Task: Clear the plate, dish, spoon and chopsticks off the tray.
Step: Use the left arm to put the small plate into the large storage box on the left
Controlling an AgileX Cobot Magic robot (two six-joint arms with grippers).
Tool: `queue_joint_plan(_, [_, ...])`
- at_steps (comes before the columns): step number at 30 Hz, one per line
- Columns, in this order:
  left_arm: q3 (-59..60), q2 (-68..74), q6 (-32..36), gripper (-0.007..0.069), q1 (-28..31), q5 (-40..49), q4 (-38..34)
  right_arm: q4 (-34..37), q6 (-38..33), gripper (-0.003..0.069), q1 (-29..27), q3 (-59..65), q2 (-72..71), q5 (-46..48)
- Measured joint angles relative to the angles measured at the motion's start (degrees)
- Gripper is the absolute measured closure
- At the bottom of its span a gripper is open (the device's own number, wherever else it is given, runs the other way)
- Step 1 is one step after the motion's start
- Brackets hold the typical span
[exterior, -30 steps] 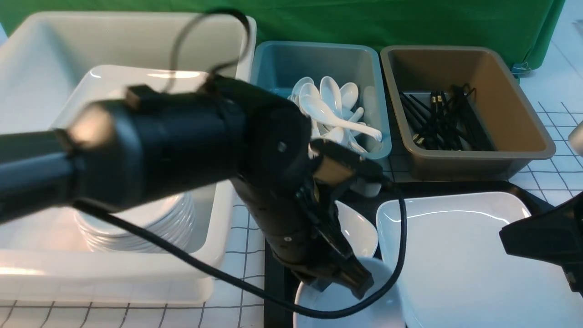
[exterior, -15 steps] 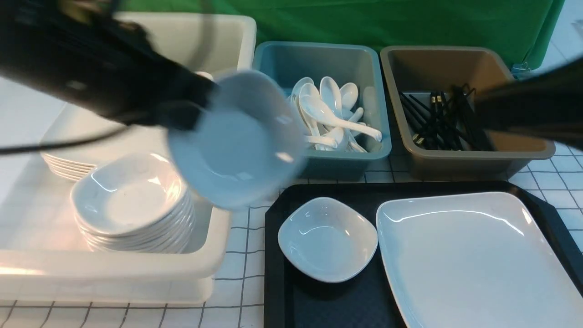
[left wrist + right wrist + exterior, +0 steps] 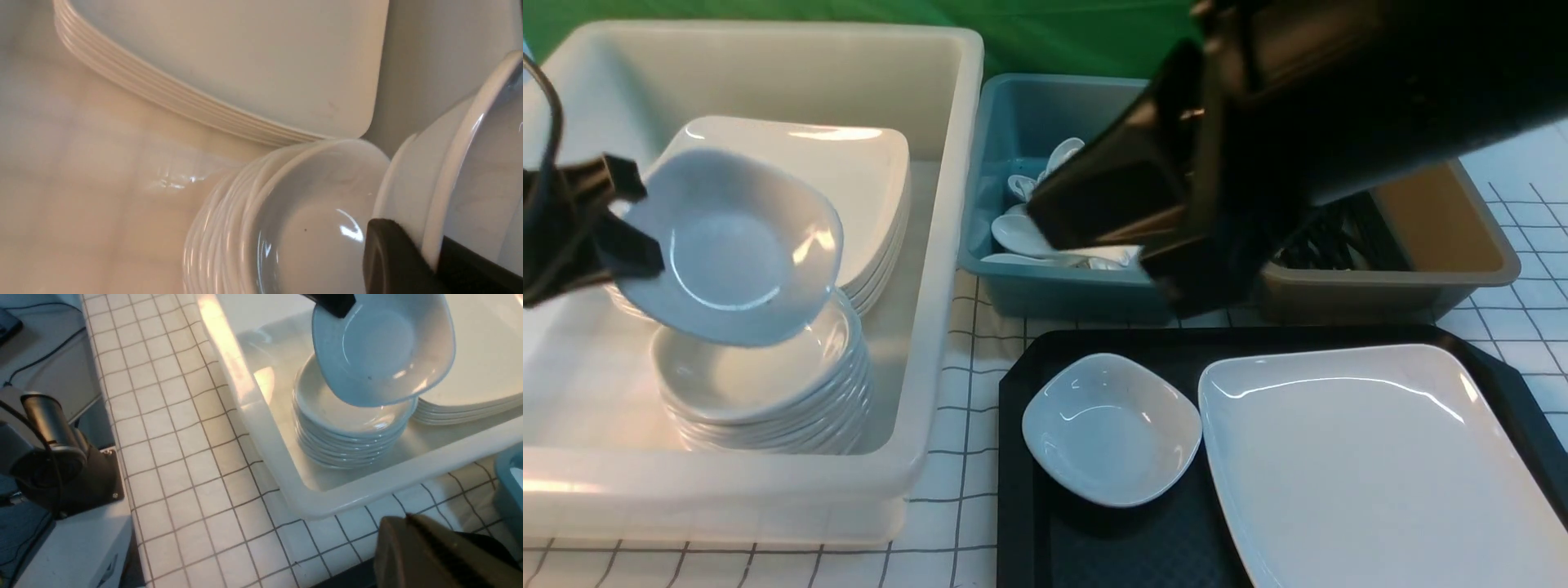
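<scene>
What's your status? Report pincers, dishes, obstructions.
Left pincer shut on small dish, tilted over dish stack in white bin. Right pincer shut, near blue bin. Plate, second dish on tray. Nothing in the way.

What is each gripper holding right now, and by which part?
The left gripper pinches a small dish by its rim, tilted above the stack of dishes. The right gripper is shut, and nothing shows in it.

Dish (image 3: 731, 245): gone from tray (image 3: 1111, 547), now held tilted by left gripper (image 3: 625, 214) over dish stack (image 3: 768, 392) in white bin (image 3: 947, 245). Right arm (image 3: 1307, 106): now across blue bin (image 3: 1013, 114) and brown bin (image 3: 1445, 220), hiding most contents.
</scene>
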Motion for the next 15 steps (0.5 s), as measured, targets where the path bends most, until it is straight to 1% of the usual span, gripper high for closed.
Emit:
queue_joint_plan(1, [0.7,0.4,0.4,0.0587,0.0,-0.2,-0.4,-0.1,0.2,0.0658,0.2,-0.2,0.4,0.0])
queue_joint_plan(4, [2.0,1.4,1.1,0.0531,0.0,-0.8,-0.4,-0.5,1.0,0.0658,0.4,-0.5,1.1,0.0])
queue_joint_plan(6, [2.2,2.4,1.1,0.0456,0.0,-0.7,0.5,-0.8,1.0,0.0658,0.4,-0.6,1.1,0.0])
queue_joint_plan(7, [2.2,2.7,1.1,0.0393,0.0,-0.4,1.1,-0.9,1.1,0.0658,0.4,-0.6,1.1,0.1])
queue_joint_plan(8, [2.1,2.7,1.1,0.0364,0.0,-0.2,1.6,-1.1,1.1,0.0658,0.4,-0.6,1.1,0.3])
queue_joint_plan(9, [1.7,2.7,1.1,0.0308,0.0,0.4,3.0,-1.7,1.3,0.0658,0.4,-0.6,1.1,0.7])
queue_joint_plan(11, [-0.1,2.3,1.0,0.0235,0.0,1.7,6.1,-3.9,2.7,0.0658,0.4,-0.6,1.1,1.8])
queue_joint_plan(12, [-2.2,1.7,-0.4,0.0201,0.0,2.7,10.2,-6.4,4.3,0.0658,0.4,-0.6,1.1,2.6])
queue_joint_plan(13, [-3.3,1.2,-2.2,0.0186,0.0,3.5,12.4,-8.5,5.6,0.0656,0.4,-0.6,1.1,3.5])
queue_joint_plan(15, [-8.1,-0.8,-7.1,0.0181,0.0,5.6,19.6,-15.0,9.3,0.0653,0.4,-0.6,1.1,5.7])
